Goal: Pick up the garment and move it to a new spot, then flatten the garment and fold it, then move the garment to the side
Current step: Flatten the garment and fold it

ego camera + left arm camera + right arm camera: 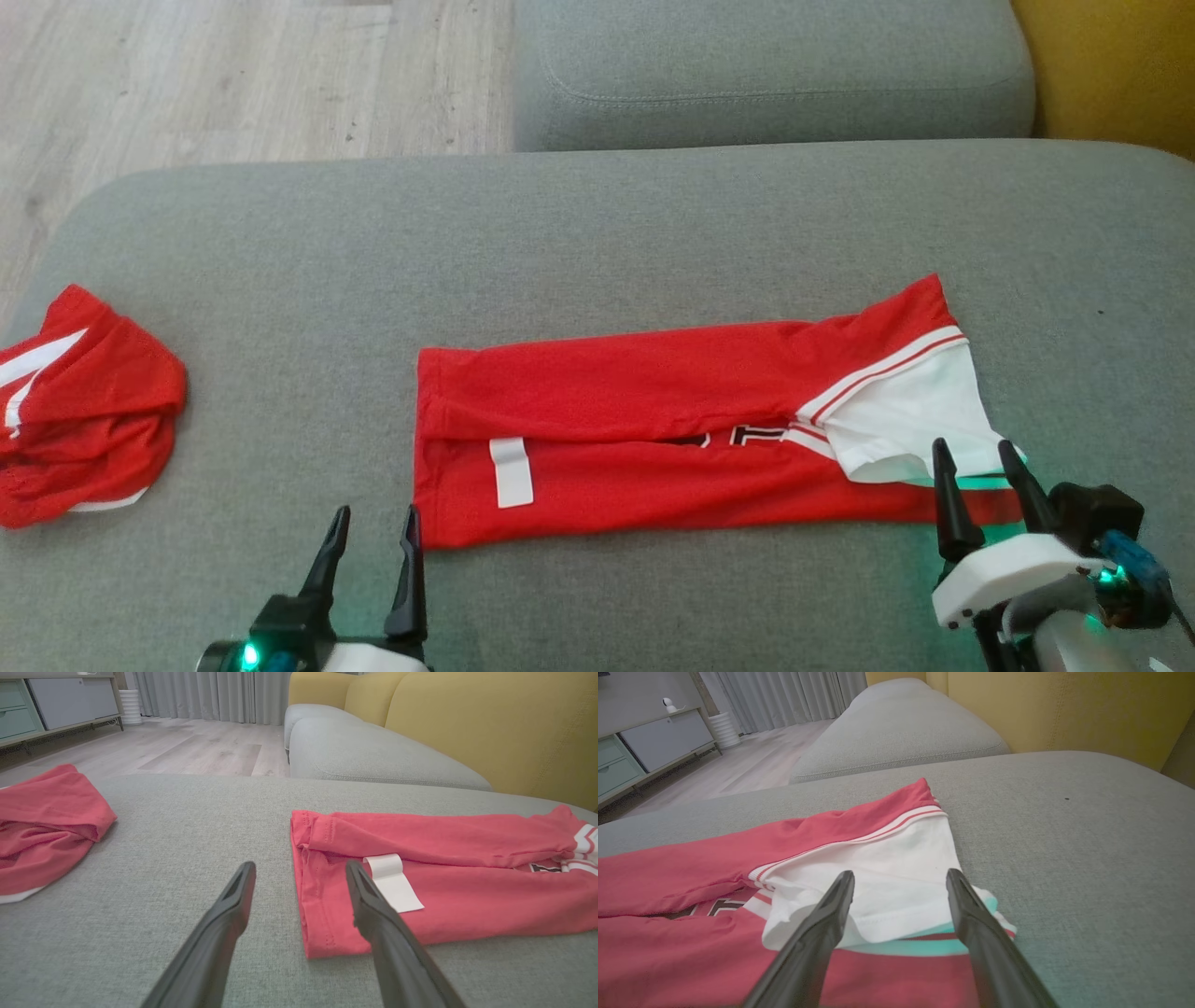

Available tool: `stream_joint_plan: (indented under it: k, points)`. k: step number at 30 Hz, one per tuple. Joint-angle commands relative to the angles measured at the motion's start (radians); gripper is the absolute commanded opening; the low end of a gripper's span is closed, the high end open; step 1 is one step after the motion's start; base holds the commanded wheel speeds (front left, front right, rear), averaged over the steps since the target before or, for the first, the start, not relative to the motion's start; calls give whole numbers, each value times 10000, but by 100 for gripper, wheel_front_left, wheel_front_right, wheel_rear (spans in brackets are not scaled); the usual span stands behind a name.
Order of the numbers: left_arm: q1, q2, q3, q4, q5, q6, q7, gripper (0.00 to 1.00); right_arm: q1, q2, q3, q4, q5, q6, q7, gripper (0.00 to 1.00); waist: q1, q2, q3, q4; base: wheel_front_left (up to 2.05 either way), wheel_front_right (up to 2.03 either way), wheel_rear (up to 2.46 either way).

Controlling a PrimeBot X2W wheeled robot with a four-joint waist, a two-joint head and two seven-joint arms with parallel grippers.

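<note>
Garment (653,411): red, folded into a long strip and lying flat across the middle of the grey cushion (597,233), long axis left to right. A white label (511,471) shows near its left end. A white sleeve (915,401) with red stripes lies folded over its right end. Left gripper (377,511): fingers spread wide, nothing between them, low over the cushion just beside the garment's near left corner. Right gripper (973,446): fingers also spread wide and empty, tips at the near edge of the sleeve. Neither gripper touches the cloth. A green glow falls on the fabric under the right gripper. A second red garment (84,411), crumpled, lies at the cushion's left edge, well apart from the first. Beyond the cushion is wood floor (233,75).
</note>
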Motion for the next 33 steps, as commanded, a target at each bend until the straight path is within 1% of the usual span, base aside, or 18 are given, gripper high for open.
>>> stream_joint_plan:
  k: [1,6,9,15,20,26,32,33]
  points:
    - [-286,10,219,-354,-52,-1,-95,100,-200,-10,180,-239,-77,-7,-110,100,2,-1,-10,13,0,0,0]
    - [-278,9,-31,-420,-255,83,-95,100,-437,-50,187,16,-84,-7,-110,100,2,-1,187,49,0,0,0]
    - [-426,8,-241,-406,-378,118,-95,100,-913,-244,231,263,-94,-7,-110,100,2,-1,519,84,0,0,0]
    - [-838,8,-665,-308,-684,194,-95,100,-2237,-639,164,1237,-139,-7,-5,100,2,-1,1257,251,0,0,0]
    - [-1131,7,-943,-177,-870,299,-95,100,-2938,-802,41,2412,-143,-7,430,100,2,-1,1674,438,0,0,0]
    - [-1260,7,-1071,-131,-957,403,-95,100,-3033,-674,9,3576,332,-7,632,100,2,-1,1864,511,0,0,0]
    - [-1273,7,-1055,-130,-942,382,-95,100,-2882,-625,97,4153,793,-7,579,100,2,-1,1858,409,0,0,0]
    - [-1280,7,-1056,-117,-941,390,-95,100,-2867,-577,220,4232,863,-7,648,95,2,-1,1846,373,0,0,0]
